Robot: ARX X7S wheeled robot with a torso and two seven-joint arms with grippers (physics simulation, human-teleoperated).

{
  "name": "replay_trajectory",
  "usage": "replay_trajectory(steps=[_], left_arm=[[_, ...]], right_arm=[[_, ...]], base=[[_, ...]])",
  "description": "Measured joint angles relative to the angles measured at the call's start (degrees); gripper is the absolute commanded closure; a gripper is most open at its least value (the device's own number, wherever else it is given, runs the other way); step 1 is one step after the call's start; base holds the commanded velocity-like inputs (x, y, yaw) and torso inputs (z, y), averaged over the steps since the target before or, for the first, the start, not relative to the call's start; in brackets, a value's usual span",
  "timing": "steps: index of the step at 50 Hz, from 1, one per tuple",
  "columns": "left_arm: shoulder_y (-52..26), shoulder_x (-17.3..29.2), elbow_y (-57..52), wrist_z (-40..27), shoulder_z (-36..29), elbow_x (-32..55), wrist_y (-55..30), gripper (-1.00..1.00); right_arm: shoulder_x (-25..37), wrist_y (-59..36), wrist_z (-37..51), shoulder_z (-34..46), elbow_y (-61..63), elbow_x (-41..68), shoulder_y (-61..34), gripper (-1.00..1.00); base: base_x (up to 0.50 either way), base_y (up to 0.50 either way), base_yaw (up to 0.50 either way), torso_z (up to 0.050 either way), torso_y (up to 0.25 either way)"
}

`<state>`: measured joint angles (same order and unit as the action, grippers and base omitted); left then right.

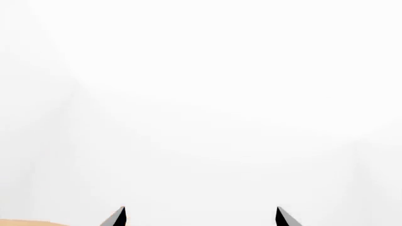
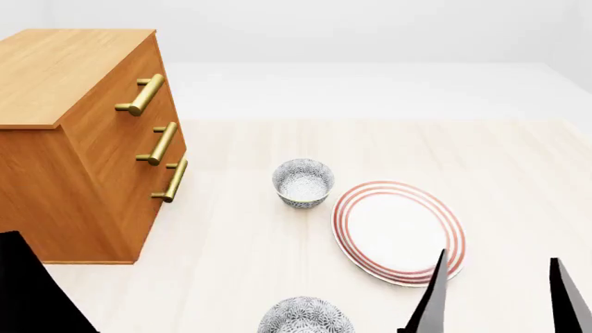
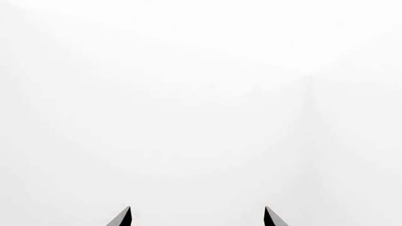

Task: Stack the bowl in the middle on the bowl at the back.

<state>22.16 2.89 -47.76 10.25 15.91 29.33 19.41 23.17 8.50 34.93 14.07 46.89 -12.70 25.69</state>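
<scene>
Only two small speckled grey-blue-and-white bowls show. The near bowl [image 2: 306,316] is cut off by the frame's near edge, its inside hidden. The far bowl [image 2: 303,182] sits mid-desk, empty, just left of the flat white red-ringed plate [image 2: 398,231], also empty. Which is the middle bowl: cannot tell. Wooden three-handled drawer chest [image 2: 88,139] far left on the pale desk [image 2: 249,243]. Right gripper [image 2: 495,295] spread wide, empty, tips only; left gripper [image 1: 199,217] also wide, facing blank white.

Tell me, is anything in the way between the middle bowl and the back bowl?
Nothing visible. Only bare table lies between the middle bowl and the back bowl. The red-ringed plate sits off to one side, the wooden drawers to the other.
</scene>
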Motion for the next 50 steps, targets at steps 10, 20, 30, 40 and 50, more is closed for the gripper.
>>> replay_trajectory(steps=[10,20,30,40,50], left_arm=[[1.7,0.45,1.81,1.43,-1.62,0.82,6.1,-1.0],[2.27,1.24,3.32,1.86,-3.03,1.24,9.07,-1.0],[2.64,1.87,4.3,1.99,-4.09,1.44,11.16,-1.0],[2.03,2.63,3.45,0.24,-4.56,0.73,10.92,-1.0],[-3.2,5.12,-1.96,-6.66,-4.32,-0.3,3.58,-1.0]], right_arm=[[0.05,3.72,2.36,-0.1,0.54,-4.09,1.82,-1.0],[0.27,6.46,4.51,-0.72,0.3,-5.97,3.23,-1.0],[0.43,8.11,6.0,-1.22,-0.17,-6.74,3.96,-1.0],[0.34,7.41,6.04,-1.46,-0.12,-6.71,3.14,-1.0],[-0.43,-0.9,0.84,-1.33,5.35,-6.28,-2.48,-1.0]], base=[[0.0,0.0,0.0,0.0,0.0],[0.0,0.0,0.0,0.0,0.0],[0.0,0.0,0.0,0.0,0.0],[0.0,0.0,0.0,0.0,0.0],[0.0,0.0,0.0,0.0,0.0]])
